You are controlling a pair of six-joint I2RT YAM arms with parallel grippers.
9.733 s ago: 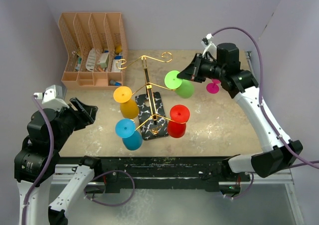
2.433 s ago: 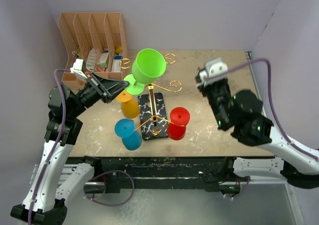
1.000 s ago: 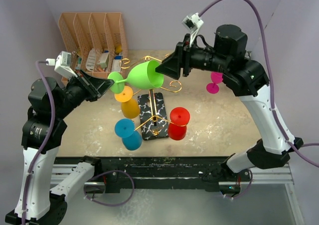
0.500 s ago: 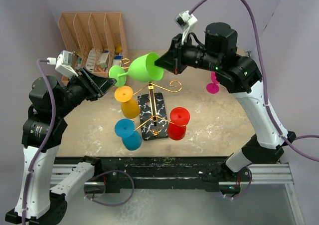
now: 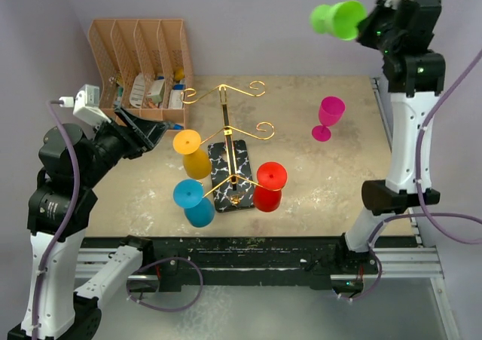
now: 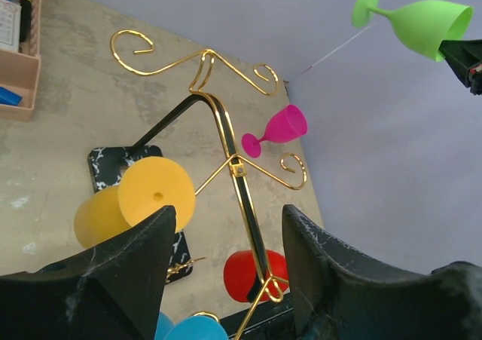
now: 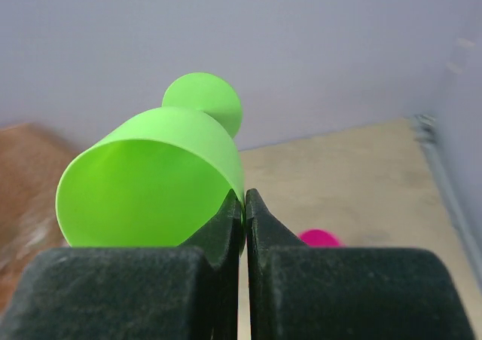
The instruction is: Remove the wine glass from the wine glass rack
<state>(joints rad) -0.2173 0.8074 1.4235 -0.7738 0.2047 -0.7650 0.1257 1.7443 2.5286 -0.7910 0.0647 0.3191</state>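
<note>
The gold wire wine glass rack (image 5: 226,129) stands on its black marble base (image 5: 230,176) mid-table. Yellow (image 5: 190,153), blue (image 5: 192,202) and red (image 5: 268,183) glasses hang on it. My right gripper (image 5: 367,25) is raised high at the back right, shut on the rim of the green wine glass (image 5: 337,17), which lies sideways in the air; the right wrist view shows the rim (image 7: 158,182) pinched between the fingers. My left gripper (image 5: 151,133) is open and empty, left of the rack; the rack (image 6: 233,166) shows between its fingers.
A magenta glass (image 5: 328,116) stands upright on the table at the right. A peach slotted organiser (image 5: 139,72) with small items stands at the back left. Walls close in on the left, back and right.
My left gripper has let go of the green glass and drawn back left. My right arm has swung up and right, carrying the green glass away from the rack.
</note>
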